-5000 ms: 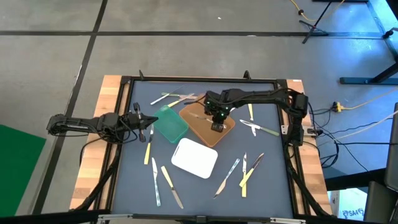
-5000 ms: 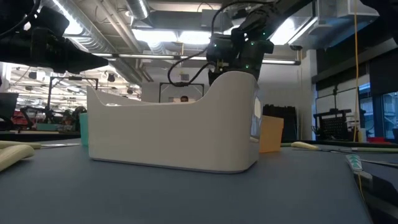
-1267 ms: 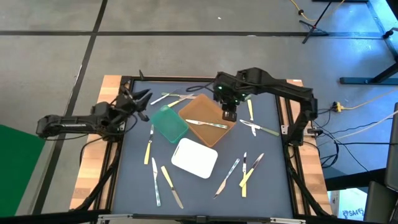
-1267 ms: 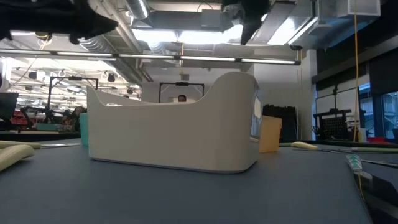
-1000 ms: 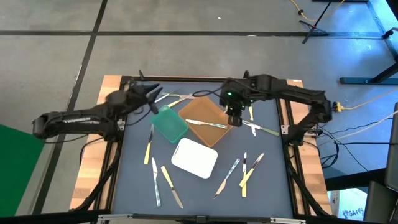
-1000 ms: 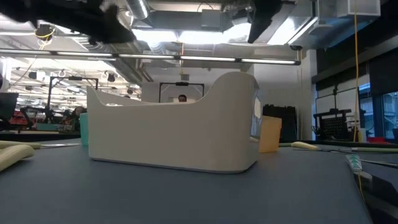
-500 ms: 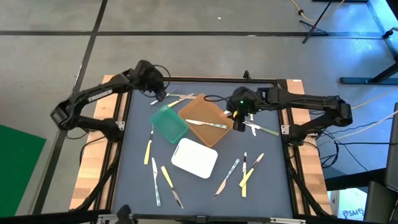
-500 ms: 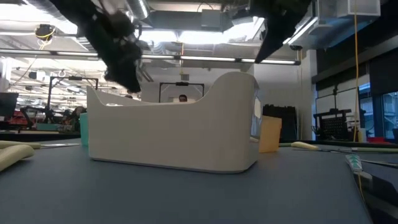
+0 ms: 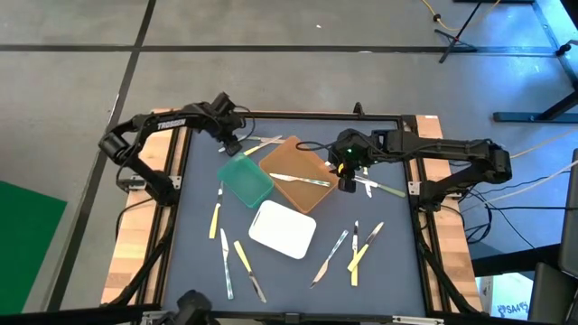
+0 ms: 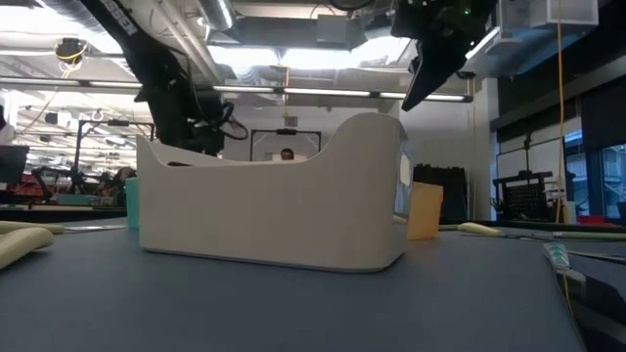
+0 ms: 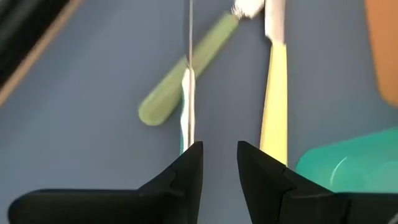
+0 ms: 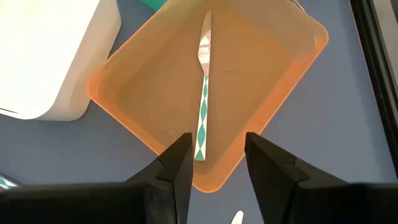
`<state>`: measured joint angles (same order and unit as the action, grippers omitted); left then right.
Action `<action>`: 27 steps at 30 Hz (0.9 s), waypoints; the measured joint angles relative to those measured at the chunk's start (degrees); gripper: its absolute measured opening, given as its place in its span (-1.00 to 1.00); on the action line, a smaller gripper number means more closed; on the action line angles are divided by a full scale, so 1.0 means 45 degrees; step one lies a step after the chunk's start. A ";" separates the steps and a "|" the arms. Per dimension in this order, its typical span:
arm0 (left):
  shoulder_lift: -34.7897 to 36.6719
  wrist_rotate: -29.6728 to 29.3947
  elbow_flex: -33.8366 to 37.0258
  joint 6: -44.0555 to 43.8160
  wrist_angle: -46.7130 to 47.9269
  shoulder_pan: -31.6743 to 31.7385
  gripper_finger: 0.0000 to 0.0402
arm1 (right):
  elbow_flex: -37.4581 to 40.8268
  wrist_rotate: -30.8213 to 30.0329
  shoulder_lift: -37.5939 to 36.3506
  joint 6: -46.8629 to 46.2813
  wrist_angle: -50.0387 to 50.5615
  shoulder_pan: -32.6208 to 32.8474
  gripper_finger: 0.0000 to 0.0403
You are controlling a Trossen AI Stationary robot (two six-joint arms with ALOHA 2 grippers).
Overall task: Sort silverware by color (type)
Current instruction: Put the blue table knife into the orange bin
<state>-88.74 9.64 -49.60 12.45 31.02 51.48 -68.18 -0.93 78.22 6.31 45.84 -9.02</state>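
Left gripper (image 9: 231,137): hovers over the far-left part of the table, fingers (image 11: 186,171) parted by a narrow gap, nothing between them; directly ahead of the tips, a green-handled piece (image 11: 186,71), a yellow-handled piece (image 11: 275,81) and a thin striped piece (image 11: 186,106).
Right gripper (image 9: 347,178): above the near-right edge of the brown tray, fingers (image 12: 177,168) spread, empty.
Knife in brown tray (image 12: 203,118): green-and-white diamond handle, lies flat on the tray floor, blade toward the left; only piece inside any tray.
Far-left cluster (image 9: 257,142): a few pieces crossing one another just beyond the green tray, right by the left gripper.
Right-side pieces (image 9: 375,186): yellow handle and pale green handle near the right gripper, on the mat beside the brown tray.
Left-side pieces (image 9: 217,209): yellow-handled ones lying lengthwise on the mat, near the green tray's near corner.
Near-left pieces (image 9: 242,266): two or three, lying on the mat before the white tray.
Near-right pieces (image 9: 357,246): four or so, fanned out, right of the white tray.
Brown tray (image 9: 282,162): middle of the table, set diagonally, touching the green tray's corner.
Green tray (image 9: 246,181): left of the brown one, nothing visible inside.
White tray (image 9: 282,229): nearer than the other two, nothing visible inside; fills the low view (image 10: 274,220).
Table (image 9: 289,284): dark mat inside a black frame, wooden edges at both sides.
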 joint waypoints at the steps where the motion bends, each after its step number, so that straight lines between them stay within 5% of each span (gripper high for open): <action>1: -0.0123 -0.0069 0.0000 0.0033 -0.0020 0.0000 -0.54 | 0.0000 0.0000 0.0000 0.0000 -0.0001 0.0000 -0.33; 27: -0.1126 -0.1362 0.0597 0.0690 -0.0335 -0.0008 -0.54 | 0.0000 0.0005 0.0005 0.0000 0.0005 0.0000 -0.33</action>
<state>-93.81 3.52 -46.92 15.56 29.51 51.45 -68.18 -0.91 78.24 6.31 45.87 -9.02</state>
